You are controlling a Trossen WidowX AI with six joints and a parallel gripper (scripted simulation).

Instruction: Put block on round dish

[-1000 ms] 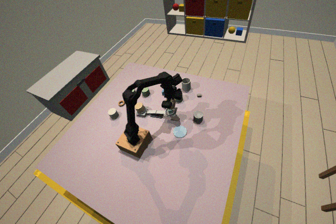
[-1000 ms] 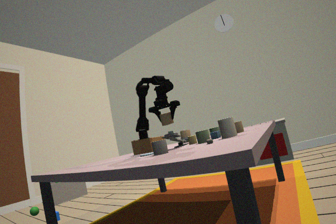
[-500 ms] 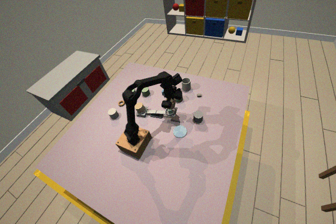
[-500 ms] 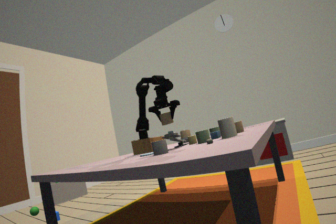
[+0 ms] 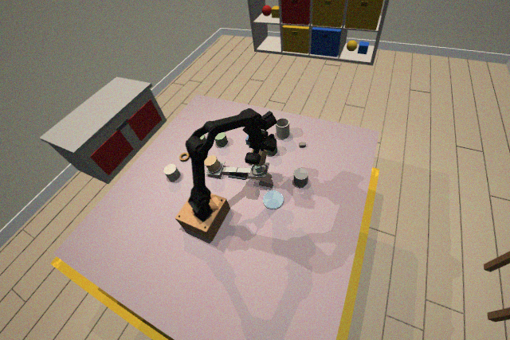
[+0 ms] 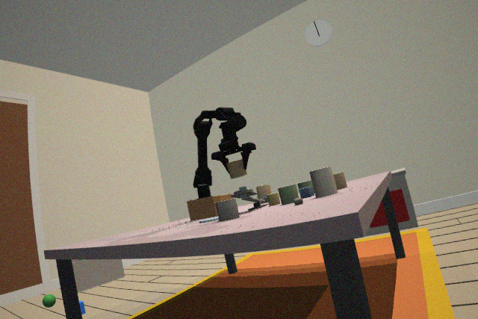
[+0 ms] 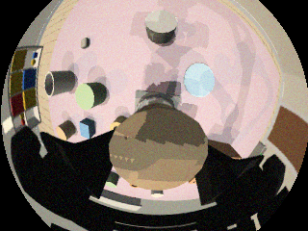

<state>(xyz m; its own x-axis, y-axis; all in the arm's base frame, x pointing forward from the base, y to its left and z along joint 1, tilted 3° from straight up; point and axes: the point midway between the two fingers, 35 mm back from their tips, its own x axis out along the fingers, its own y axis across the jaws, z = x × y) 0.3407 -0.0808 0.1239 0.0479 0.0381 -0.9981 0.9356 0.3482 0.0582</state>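
Observation:
My gripper [image 5: 261, 152] [image 6: 236, 167] [image 7: 157, 134] is shut on a tan cup [image 5: 262, 158] [image 6: 237, 170] [image 7: 159, 144] and holds it in the air above the right end of the balance [image 5: 230, 170], as the top view shows it. A small grey-blue thing [image 5: 259, 168] [image 6: 242, 188], apparently the block, sits uncovered on that end. The other tan cup [image 5: 212, 162] [image 6: 264, 190] stands on the left end. The light blue round dish [image 5: 273, 199] [image 6: 208, 220] [image 7: 199, 80] lies in front of the balance with nothing on it. The inside of the held cup is hidden.
A grey cylinder [image 5: 300, 177] [image 6: 228, 210] [image 7: 161, 28] stands near the dish. A tall grey cup [image 5: 282, 128] [image 6: 323, 181] [image 7: 62, 82] and a green cylinder [image 6: 288, 194] [image 7: 90, 95] stand behind the balance. A white cylinder [image 5: 171, 172] and a ring [image 5: 184, 157] are to the left.

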